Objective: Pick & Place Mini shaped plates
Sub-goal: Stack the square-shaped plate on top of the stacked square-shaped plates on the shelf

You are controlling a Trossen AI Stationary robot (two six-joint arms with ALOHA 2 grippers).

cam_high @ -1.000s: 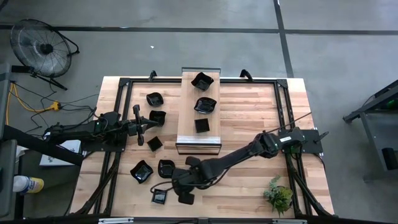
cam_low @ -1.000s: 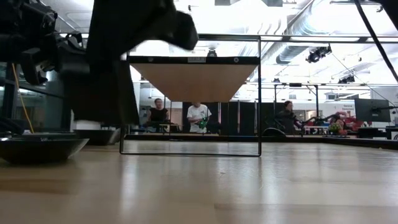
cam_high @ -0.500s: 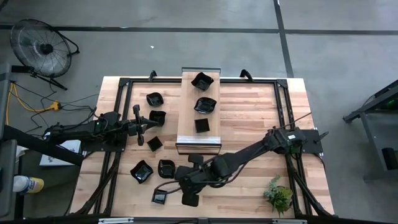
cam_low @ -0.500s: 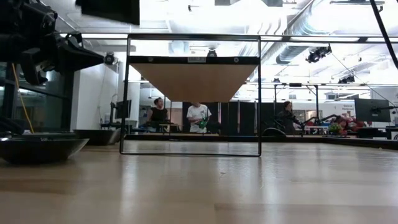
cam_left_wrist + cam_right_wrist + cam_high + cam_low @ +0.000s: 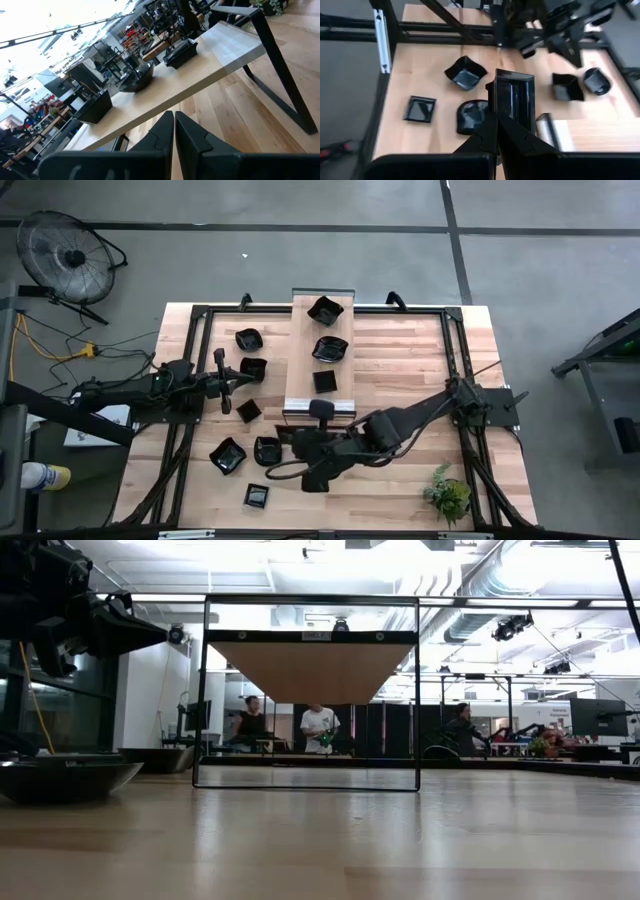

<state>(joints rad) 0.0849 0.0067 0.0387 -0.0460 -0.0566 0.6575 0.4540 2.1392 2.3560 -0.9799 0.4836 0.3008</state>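
My right gripper (image 5: pixel 496 131) is shut on a square glossy black mini plate (image 5: pixel 514 97), which the high view shows over the near end of the raised wooden shelf (image 5: pixel 320 409). Three more plates stand on that shelf (image 5: pixel 324 381) (image 5: pixel 330 348) (image 5: pixel 325 308). Several others lie flat on the table left of it, among them a scalloped one (image 5: pixel 465 72), a round one (image 5: pixel 471 116) and a flat square one (image 5: pixel 421 108). My left gripper (image 5: pixel 174 131) is shut and empty, and waits left of the shelf (image 5: pixel 226 376). My right gripper pinches the square plate by its rim nearest the wrist (image 5: pixel 501 116), between the two fingers. The fingers point toward the table's left side and slant down. The plate is lifted clear and stands out beyond the fingertips, with its hollow side showing.
The shelf stands on a black metal frame (image 5: pixel 310 690) with open space beneath it. A black frame runs around the table (image 5: pixel 200 315). A small green plant (image 5: pixel 447 494) sits at the near right corner. People stand in the room beyond the table (image 5: pixel 318 728).
My right gripper has risen from the near part of the table and moved toward the far edge, up to the shelf's near end, staying shut on the square plate. The plate has gone with it, lifted clear, and has left the low view.
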